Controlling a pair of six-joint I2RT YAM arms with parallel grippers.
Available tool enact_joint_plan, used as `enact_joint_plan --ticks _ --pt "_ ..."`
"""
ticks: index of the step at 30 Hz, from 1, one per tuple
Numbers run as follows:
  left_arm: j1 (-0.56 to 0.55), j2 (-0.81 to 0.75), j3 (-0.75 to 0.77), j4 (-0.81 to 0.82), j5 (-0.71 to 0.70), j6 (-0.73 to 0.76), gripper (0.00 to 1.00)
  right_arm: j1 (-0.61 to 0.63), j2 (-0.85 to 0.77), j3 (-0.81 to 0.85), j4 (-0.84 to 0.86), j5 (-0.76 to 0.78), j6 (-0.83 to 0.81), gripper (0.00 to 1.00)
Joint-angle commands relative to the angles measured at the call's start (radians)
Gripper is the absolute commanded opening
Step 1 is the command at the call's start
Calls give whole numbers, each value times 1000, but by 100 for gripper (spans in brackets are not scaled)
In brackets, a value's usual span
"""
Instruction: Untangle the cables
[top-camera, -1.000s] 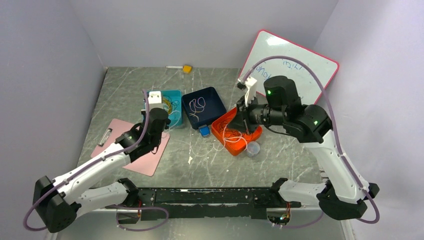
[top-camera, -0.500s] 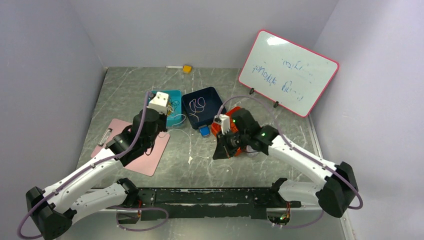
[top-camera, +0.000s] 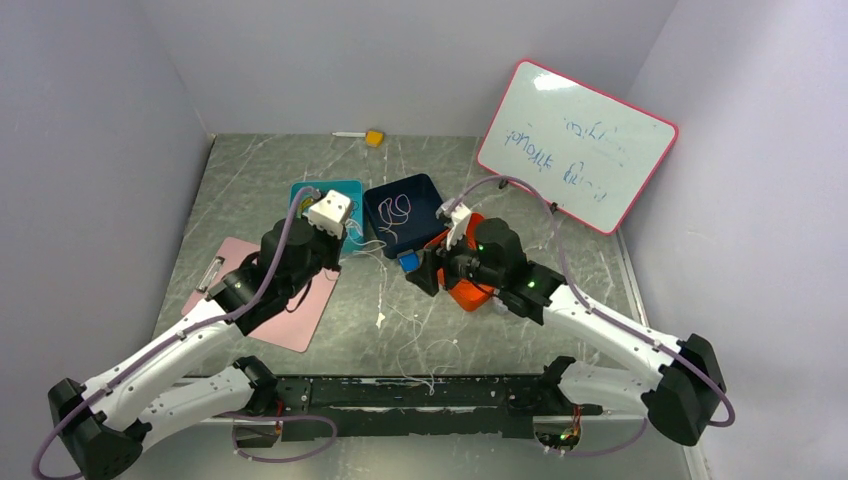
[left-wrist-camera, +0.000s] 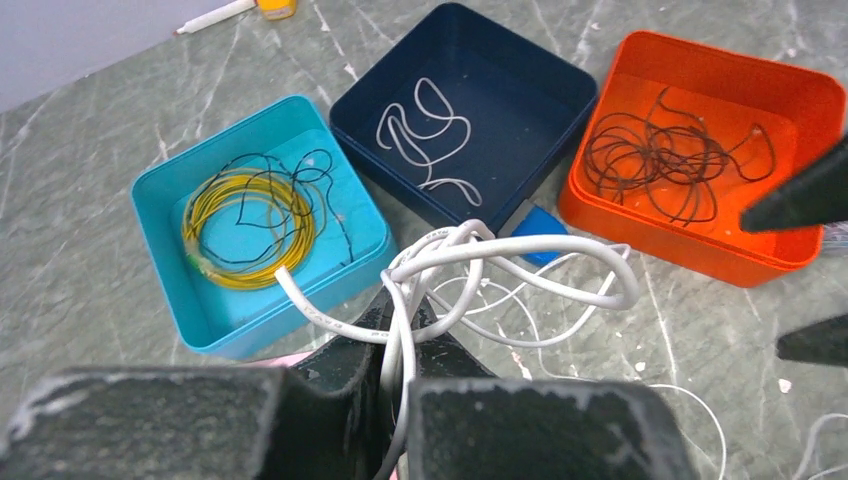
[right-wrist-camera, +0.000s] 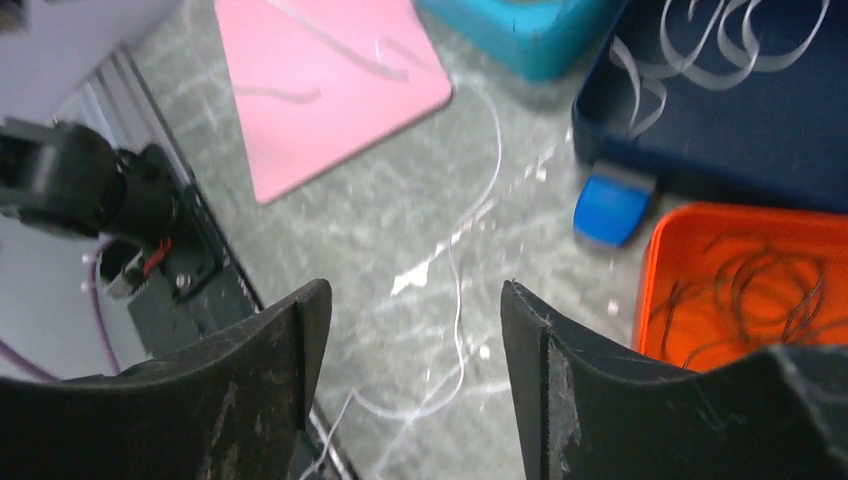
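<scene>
Long loops of white cables (left-wrist-camera: 420, 275) run frame-right from pinching left hand (left-wrist-camera: 392, 335); right hand (right-wrist-camera: 405, 330) spread. Teal bin (left-wrist-camera: 160, 180): yellow coil (left-wrist-camera: 200, 215). Navy bin (left-wrist-camera: 530, 70): white cable (left-wrist-camera: 452, 184); orange bin (left-wrist-camera: 690, 250): dark wires (left-wrist-camera: 650, 160).

Setting: a robot test cell in a lab is showing here, not a home or shop.
Enclosure: plain pale walls (top-camera: 100, 120) are boxing in a marbled grey table (top-camera: 260, 180) at left, top and right of the frame.
Rig: a left arm (top-camera: 170, 350) and a right arm (top-camera: 600, 320) are standing on a black rail (top-camera: 400, 392) along the lower edge.
Props: a whiteboard (top-camera: 575, 145) is leaning at upper right, its blue scrawl seemingly handwritten notes. A teal tray (top-camera: 345, 186), a navy tray (top-camera: 425, 200) and an orange tray (top-camera: 465, 295) are holding loose cables (left-wrist-camera: 660, 160) mid-frame.
</scene>
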Motion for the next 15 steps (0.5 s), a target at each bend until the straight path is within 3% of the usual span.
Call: enact_joint_plan --ticks 1,7,15 --pt "7 -13 36 42 92 8 7 1 6 -47 347 45 -35 68" --pt "7 -5 51 34 118 -1 7 0 152 1 552 -62 -65 73" --pt "6 -25 43 32 129 -13 7 1 305 79 616 -99 -118 67"
